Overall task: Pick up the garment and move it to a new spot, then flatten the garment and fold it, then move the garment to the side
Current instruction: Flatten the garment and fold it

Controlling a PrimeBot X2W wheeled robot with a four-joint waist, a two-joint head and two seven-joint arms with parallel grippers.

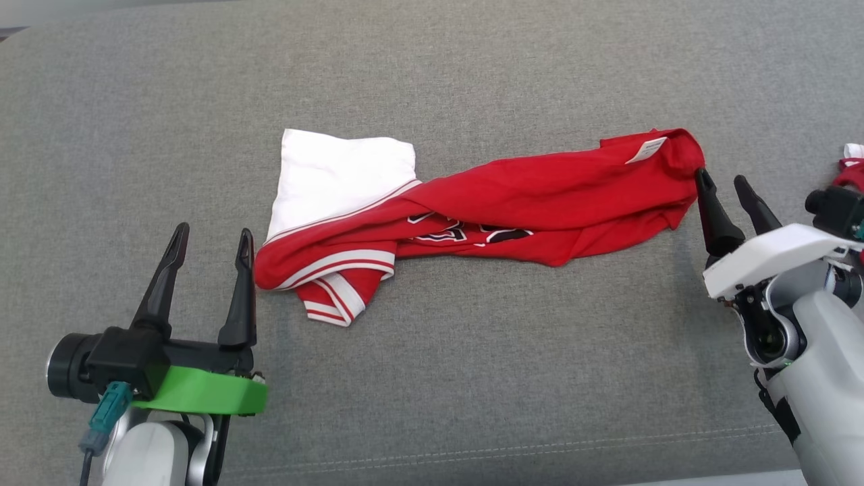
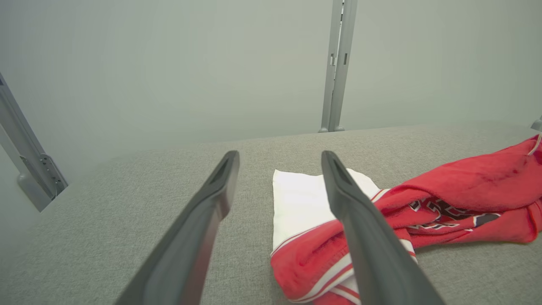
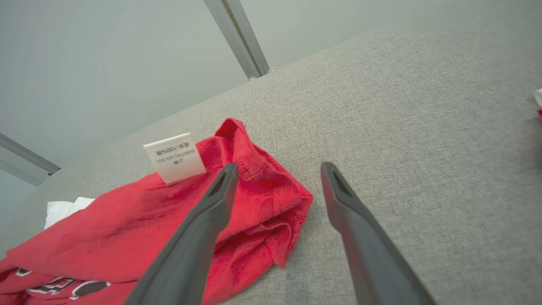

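The garment (image 1: 513, 202) is a red jersey with white trim and a white sleeve, lying twisted in a long bundle across the grey cushion (image 1: 432, 378). Its white care label (image 1: 646, 149) faces up near the right end. My right gripper (image 1: 723, 178) stands open just off that right end, one fingertip beside the cloth, nothing between its fingers. In the right wrist view the garment's bunched end shows beyond the gap of the open right gripper (image 3: 277, 169), the rest running off to the left. My left gripper (image 1: 212, 233) is open beside the striped left end. The left wrist view has the garment (image 2: 444, 203) to the right of the open left gripper (image 2: 279, 156).
A bit of red and white cloth (image 1: 852, 165) lies at the far right edge of the cushion. Grey metal frame posts (image 2: 336, 63) stand against the pale wall behind. The cushion's stitched front seam (image 1: 472, 452) runs close to me.
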